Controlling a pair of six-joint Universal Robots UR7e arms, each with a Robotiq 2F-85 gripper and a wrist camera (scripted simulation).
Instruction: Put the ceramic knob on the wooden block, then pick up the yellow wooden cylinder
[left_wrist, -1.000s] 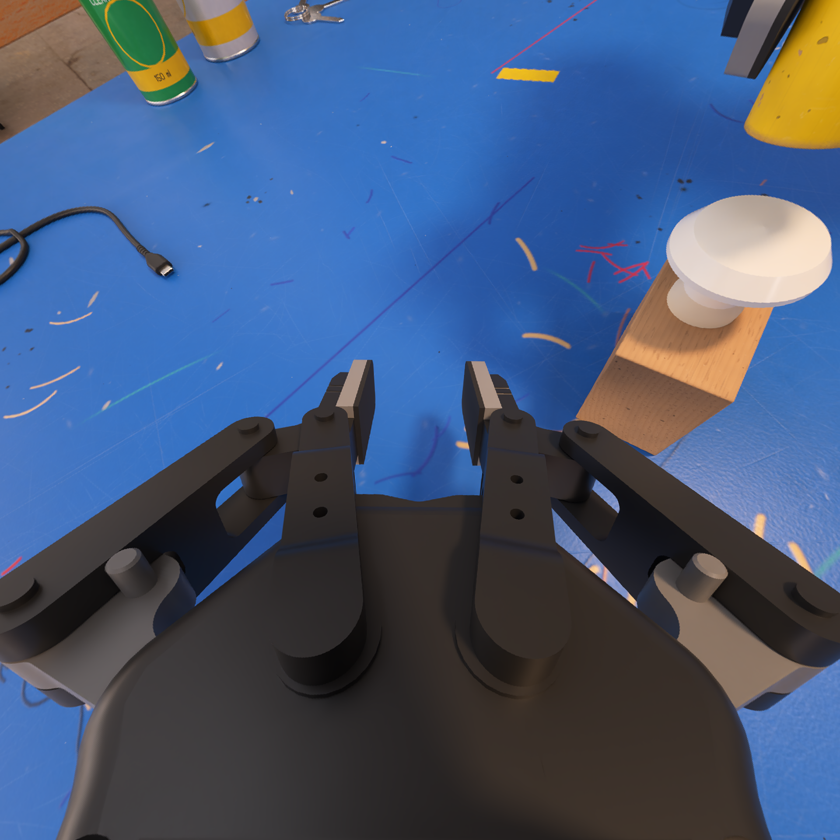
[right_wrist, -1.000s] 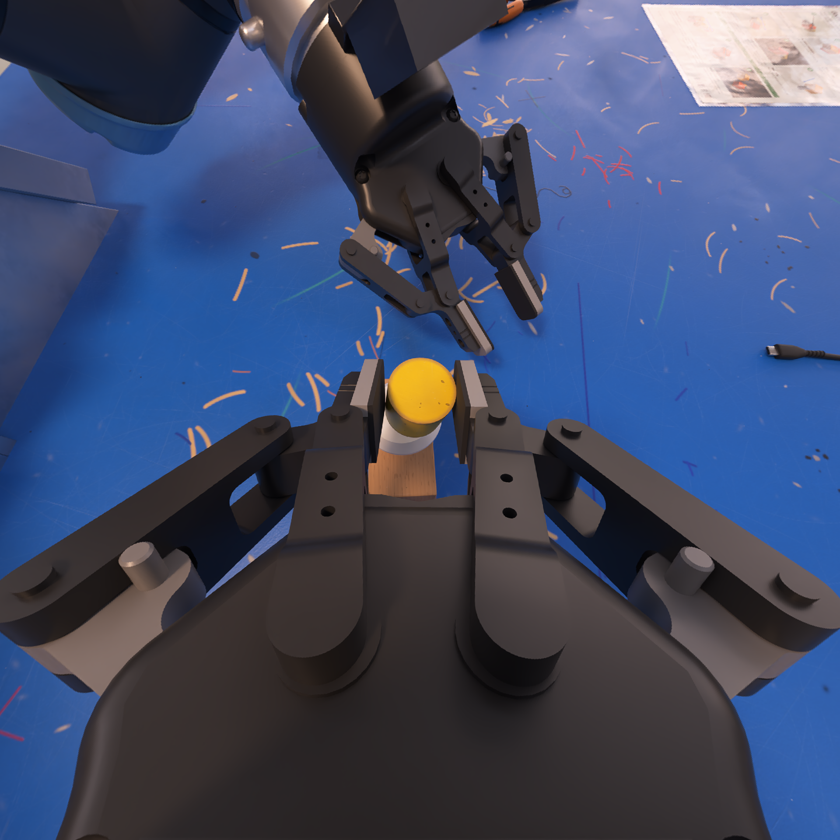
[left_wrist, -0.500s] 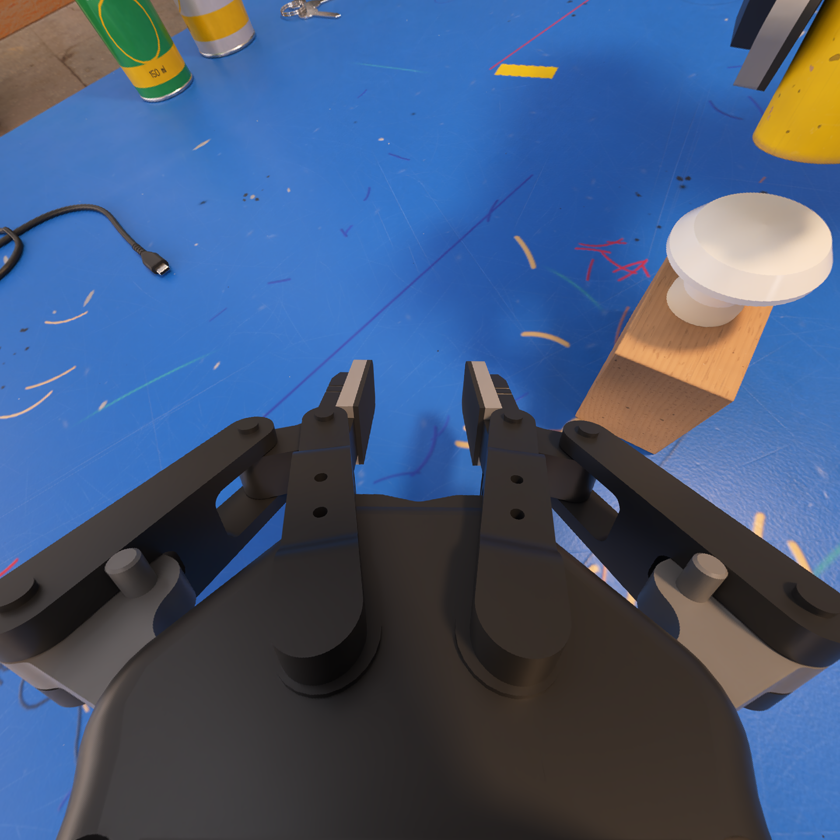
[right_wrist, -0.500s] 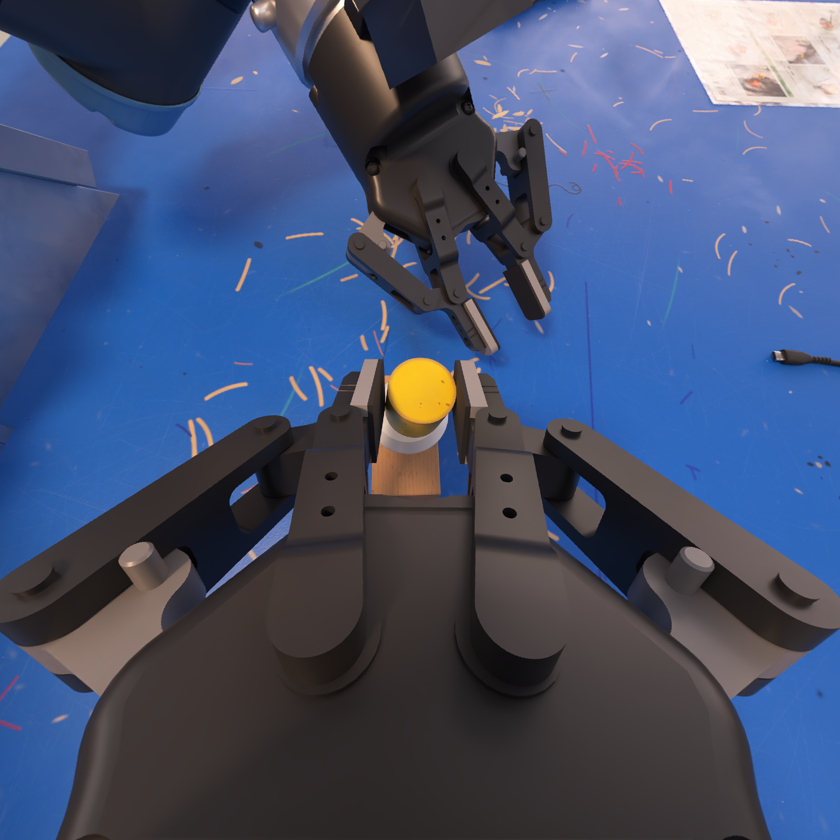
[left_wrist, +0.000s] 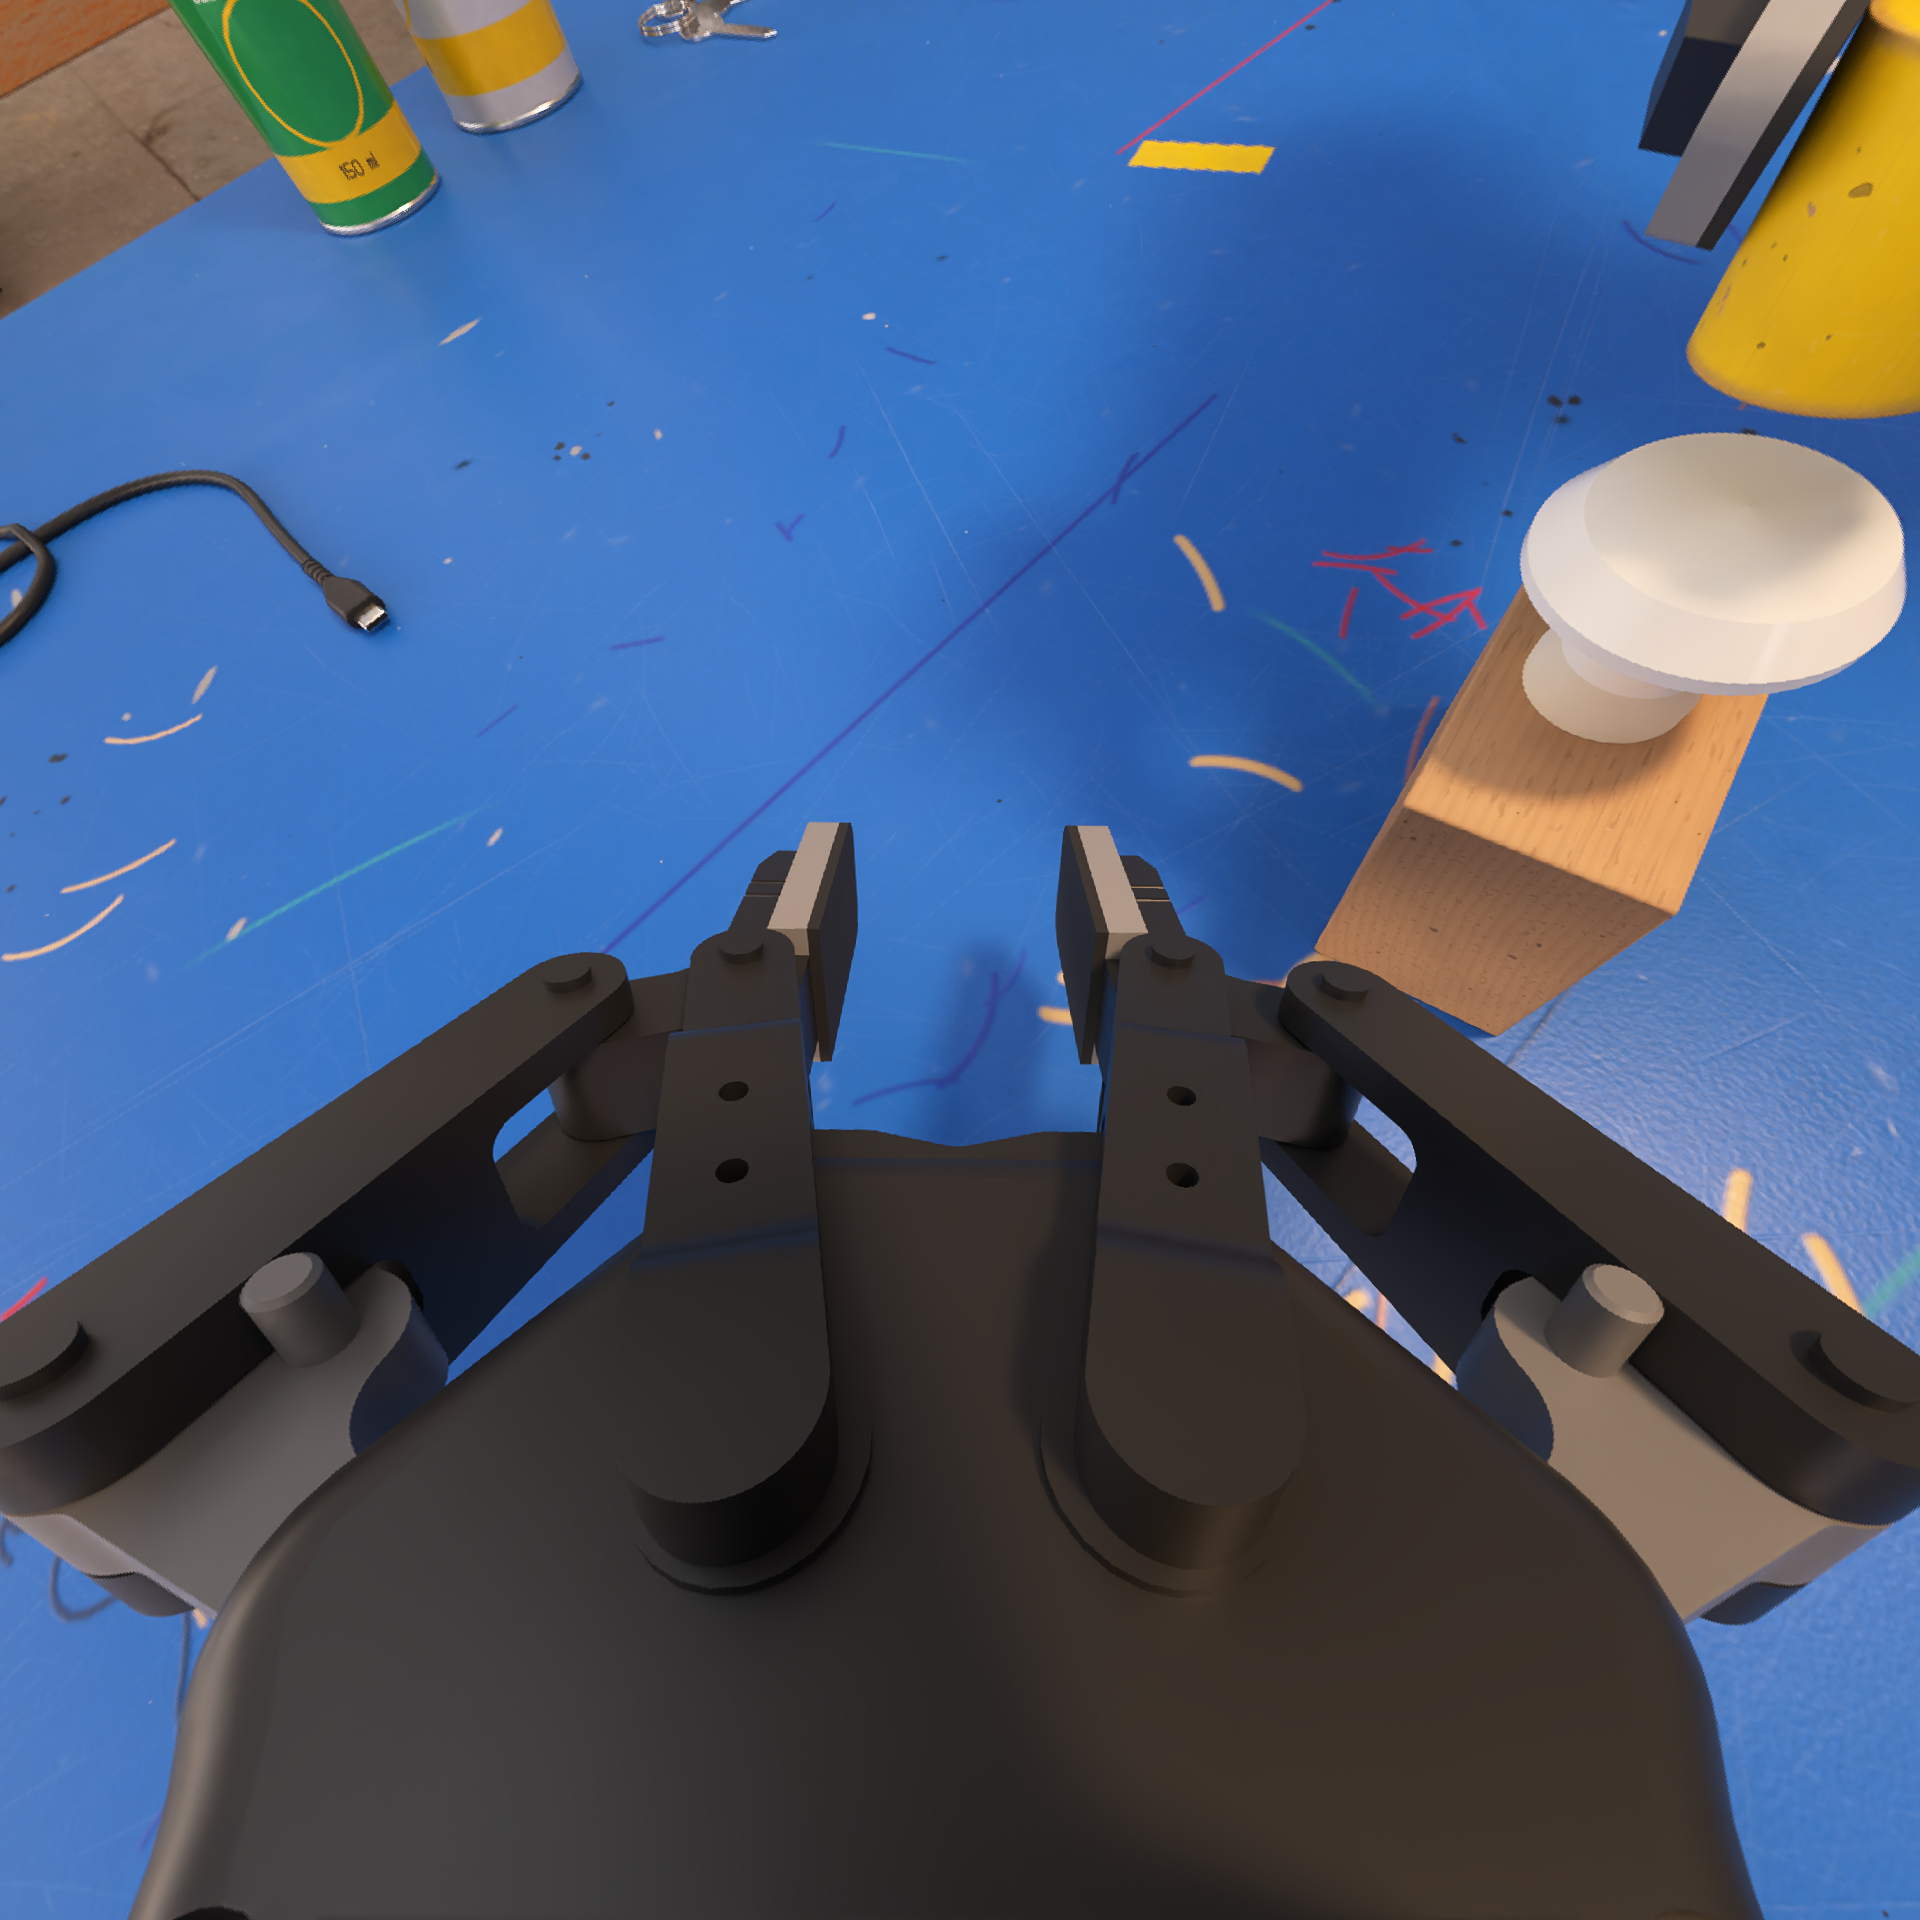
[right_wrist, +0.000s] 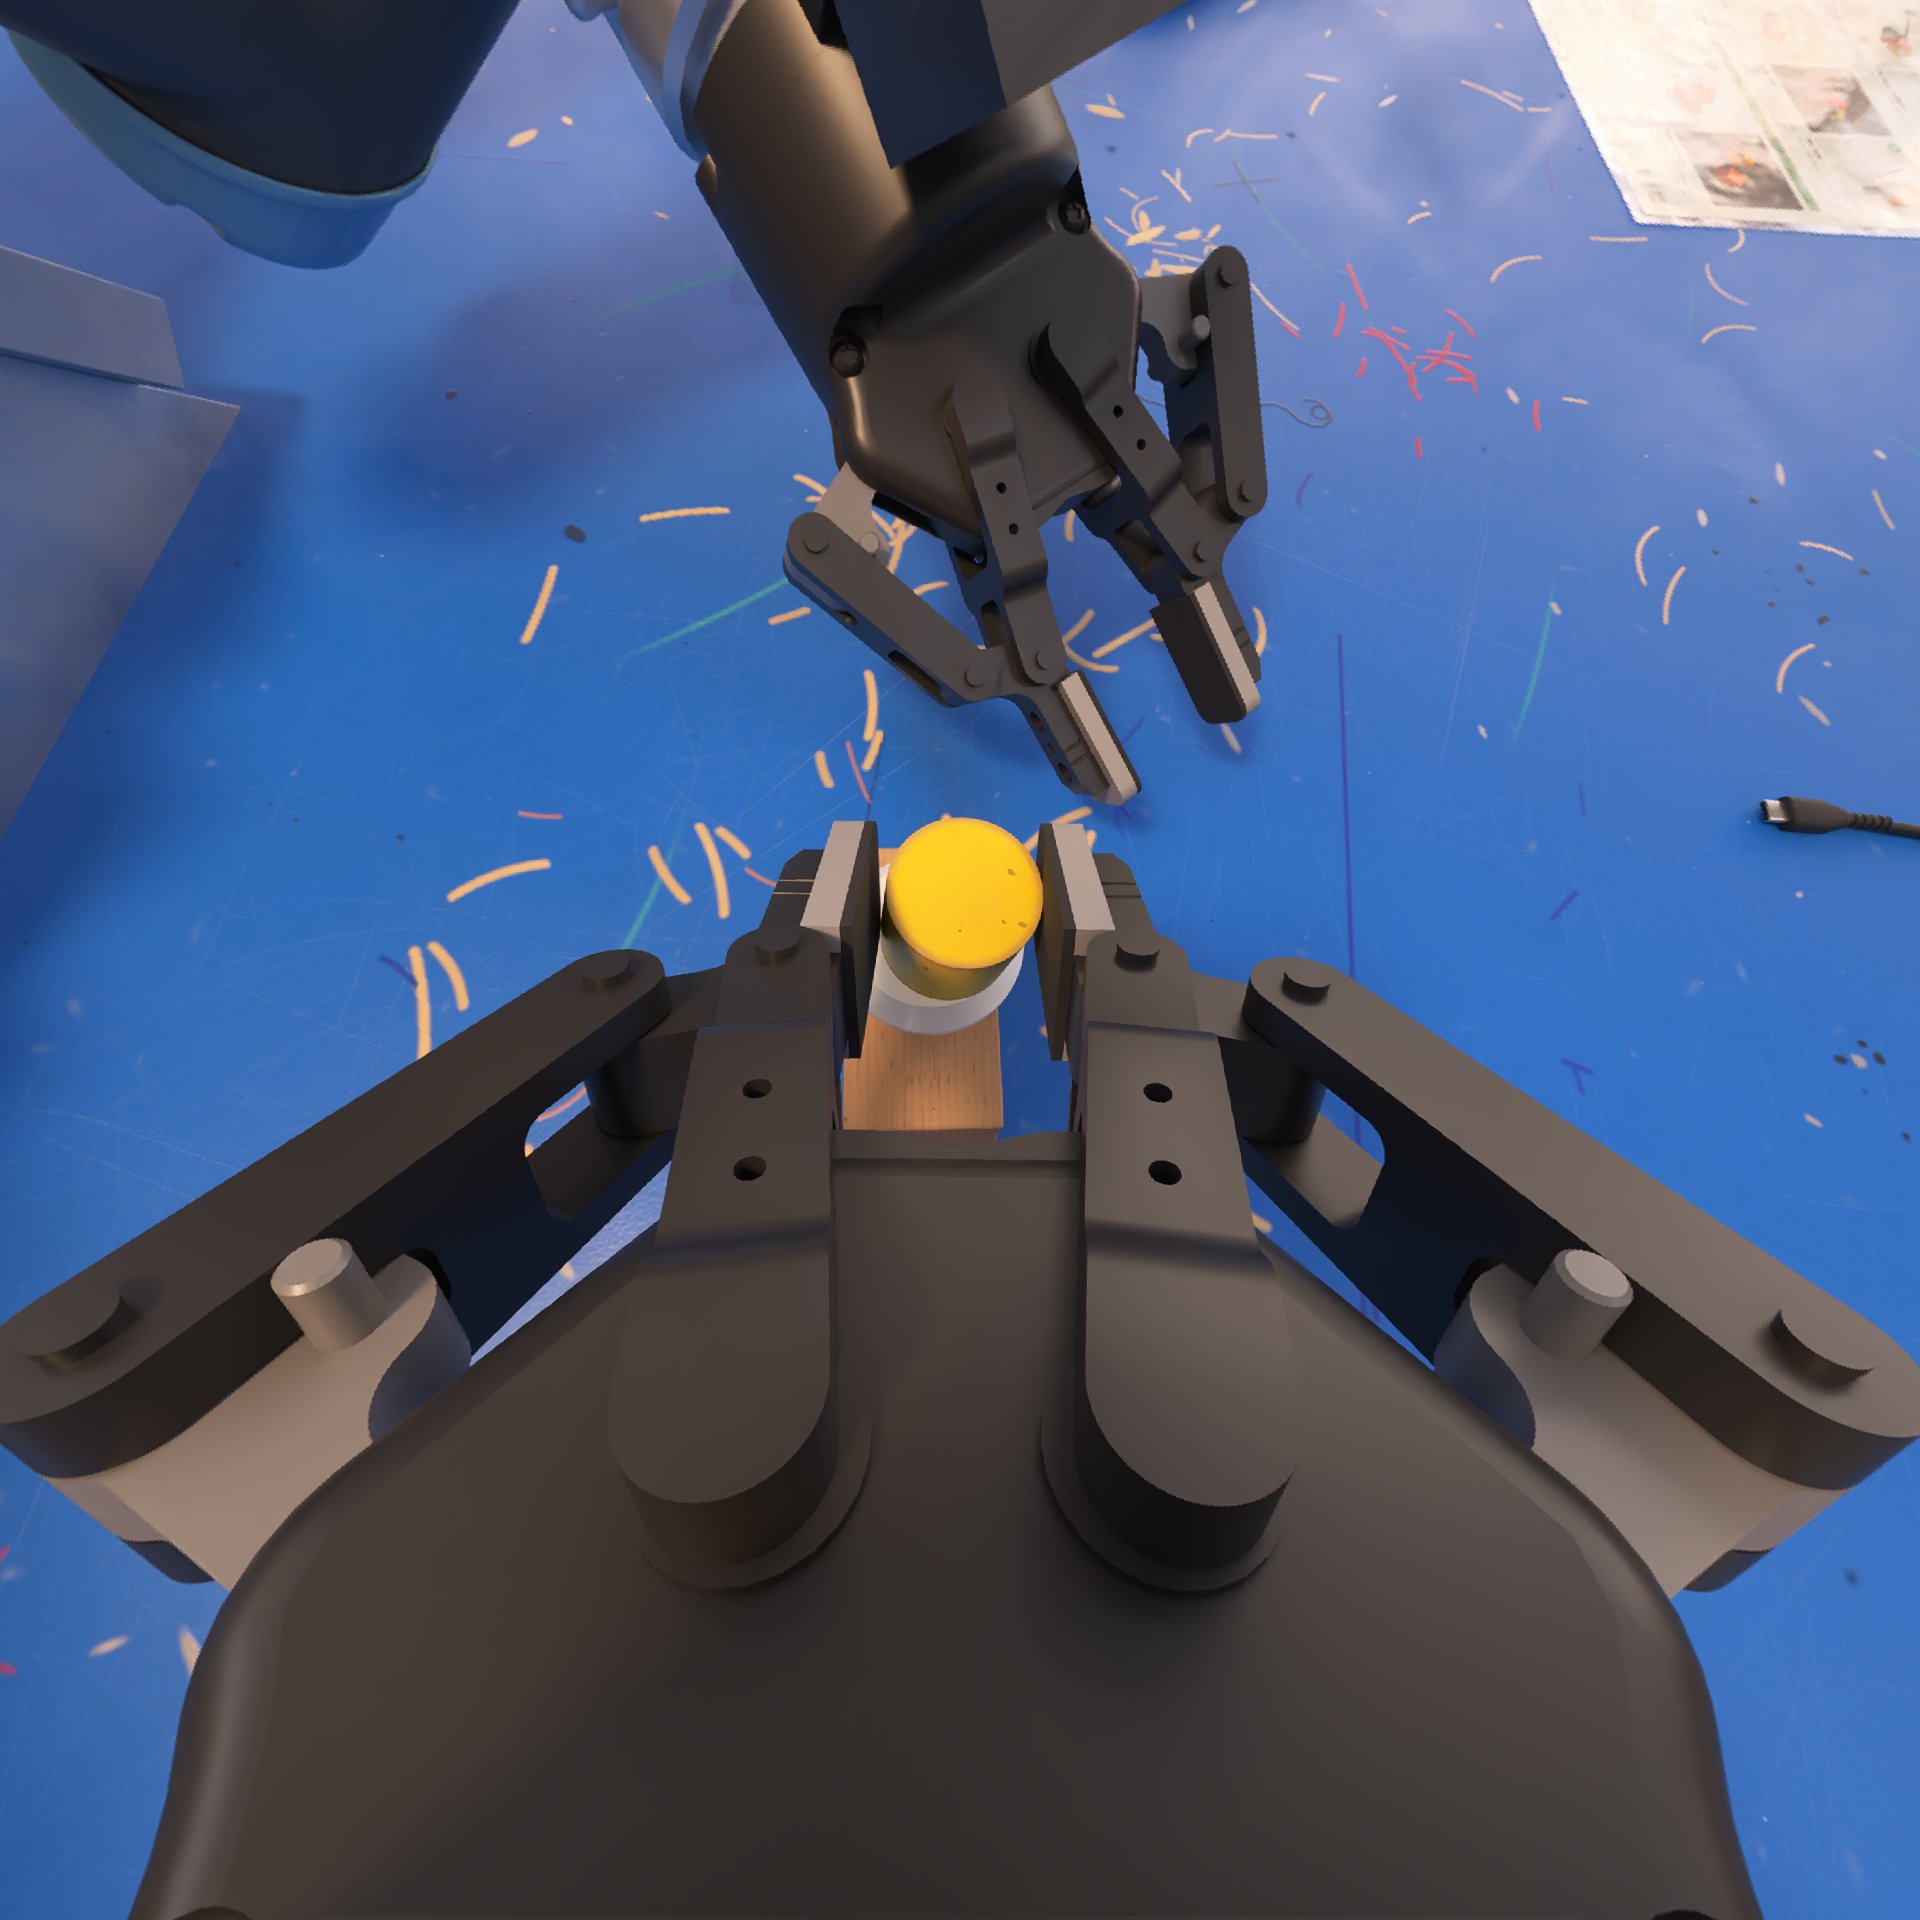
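Yellow wooden cylinder (right_wrist: 961, 899) sits clamped between the right gripper's (right_wrist: 958, 883) 2 fingers, above the ceramic knob (left_wrist: 1714, 566) resting on the wooden block (left_wrist: 1538, 831); left gripper (left_wrist: 956, 883) hangs spread and empty beside the block.

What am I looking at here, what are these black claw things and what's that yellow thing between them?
The black claws are two-finger grippers on two robot arms; each picture comes from a camera on one wrist, looking along its fingers. In the right wrist view, the right gripper is closed on the yellow wooden cylinder, held up above the white ceramic knob, which sits on the wooden block. The left gripper is open and empty; its view shows the same knob on the block beside it. On the blue table lie a black cable, two cans, keys and a newspaper.
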